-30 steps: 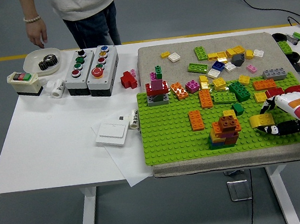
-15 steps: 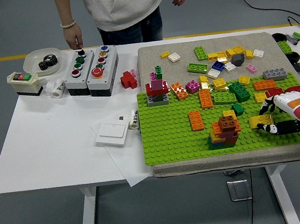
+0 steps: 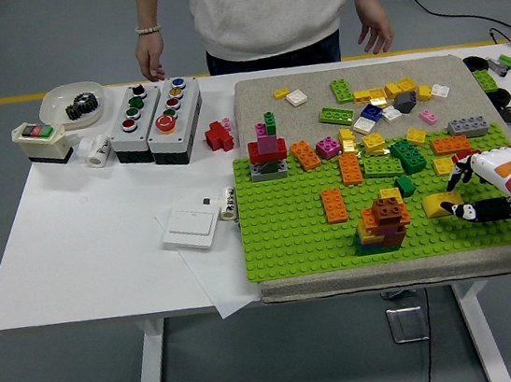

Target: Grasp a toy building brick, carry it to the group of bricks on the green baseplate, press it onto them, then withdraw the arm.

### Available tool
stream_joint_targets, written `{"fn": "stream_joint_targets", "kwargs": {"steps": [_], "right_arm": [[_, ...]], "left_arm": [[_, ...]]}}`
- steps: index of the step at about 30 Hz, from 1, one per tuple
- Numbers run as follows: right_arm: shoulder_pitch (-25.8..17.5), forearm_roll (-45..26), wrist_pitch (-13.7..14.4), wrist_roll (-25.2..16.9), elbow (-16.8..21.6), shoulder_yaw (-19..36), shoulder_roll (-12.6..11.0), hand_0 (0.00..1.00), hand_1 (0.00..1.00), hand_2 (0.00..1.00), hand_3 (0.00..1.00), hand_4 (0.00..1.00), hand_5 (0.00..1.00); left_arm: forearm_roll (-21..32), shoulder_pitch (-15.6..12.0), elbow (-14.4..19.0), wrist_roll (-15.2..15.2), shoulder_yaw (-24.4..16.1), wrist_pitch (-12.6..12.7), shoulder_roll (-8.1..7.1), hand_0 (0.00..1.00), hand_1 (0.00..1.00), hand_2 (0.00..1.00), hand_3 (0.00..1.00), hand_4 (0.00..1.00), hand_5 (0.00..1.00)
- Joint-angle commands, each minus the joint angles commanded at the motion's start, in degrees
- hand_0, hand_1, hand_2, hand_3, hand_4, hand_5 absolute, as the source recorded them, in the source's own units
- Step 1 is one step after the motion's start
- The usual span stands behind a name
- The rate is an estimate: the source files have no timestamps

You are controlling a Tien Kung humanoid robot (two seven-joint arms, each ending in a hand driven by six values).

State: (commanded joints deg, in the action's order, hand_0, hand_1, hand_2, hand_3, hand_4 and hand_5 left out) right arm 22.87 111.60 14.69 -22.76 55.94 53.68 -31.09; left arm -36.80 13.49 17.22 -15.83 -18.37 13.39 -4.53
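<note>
A yellow brick (image 3: 440,203) lies on the green baseplate (image 3: 291,243), right of the group of stacked orange, brown and yellow bricks (image 3: 383,222). My right hand (image 3: 457,193) comes in from the right edge just beside the yellow brick. Its fingers (image 3: 463,169) are spread and lifted off the brick, and its thumb tip is at the middle of the brick's near side. It holds nothing. A second stack of red, grey and green bricks (image 3: 268,152) stands at the baseplate's far left corner. My left arm is out of view.
Several loose bricks (image 3: 376,104) lie on the mat beyond the baseplate. Button boxes (image 3: 155,110), a bowl with a gear (image 3: 72,105) and a white switch plate (image 3: 190,228) are on the left. A person (image 3: 269,10) stands at the far side with both hands hanging.
My right hand is still beside the yellow brick, which stays put. The person has walked from left to the middle behind the table.
</note>
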Motion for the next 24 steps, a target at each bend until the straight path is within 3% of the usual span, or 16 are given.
{"fn": "stream_joint_targets", "kwargs": {"steps": [6,7,12,13,18,19,24], "right_arm": [[-1.32,1.37,-0.91,0.47,3.04,2.25,-0.66,0.417,0.494,0.527,0.489,0.725,0.441],[-1.39,1.70,-1.44,0.69,3.50,2.50,-0.85,0.733,0.708,0.752,0.796,0.888,0.442],[-1.34,2.55,-3.36,0.97,4.22,2.67,-1.41,0.733,0.708,0.752,0.796,0.888,0.442],[-1.40,2.82,-3.76,1.00,4.27,2.63,-1.44,0.782,0.750,0.794,0.840,0.965,0.447],[-1.56,3.86,-5.14,1.11,4.17,2.22,-1.22,0.782,0.750,0.794,0.840,0.965,0.447],[-1.49,3.97,-5.21,1.18,4.11,2.11,-1.14,0.823,0.783,0.817,0.865,0.998,0.454],[-0.91,3.77,-5.15,1.17,3.41,1.26,-0.92,0.823,0.783,0.817,0.865,0.998,0.454]], "left_arm": [[0.25,0.07,0.03,0.11,0.12,0.06,-0.02,0.756,0.753,0.730,0.585,0.643,0.666],[0.22,0.09,0.02,0.11,0.11,0.06,-0.03,0.757,0.753,0.730,0.585,0.643,0.665],[-0.06,0.19,0.02,0.08,0.01,0.00,-0.06,0.757,0.753,0.730,0.585,0.643,0.665],[-0.08,0.19,0.02,0.08,0.01,0.00,-0.06,0.755,0.753,0.730,0.585,0.643,0.665],[-0.04,0.14,0.01,0.07,0.01,0.03,-0.03,0.755,0.753,0.730,0.585,0.643,0.665],[-0.08,0.14,0.01,0.06,0.00,0.02,-0.02,0.758,0.753,0.728,0.585,0.643,0.666],[0.01,0.10,0.02,0.10,0.05,0.07,-0.02,0.758,0.753,0.728,0.585,0.643,0.666]]}}
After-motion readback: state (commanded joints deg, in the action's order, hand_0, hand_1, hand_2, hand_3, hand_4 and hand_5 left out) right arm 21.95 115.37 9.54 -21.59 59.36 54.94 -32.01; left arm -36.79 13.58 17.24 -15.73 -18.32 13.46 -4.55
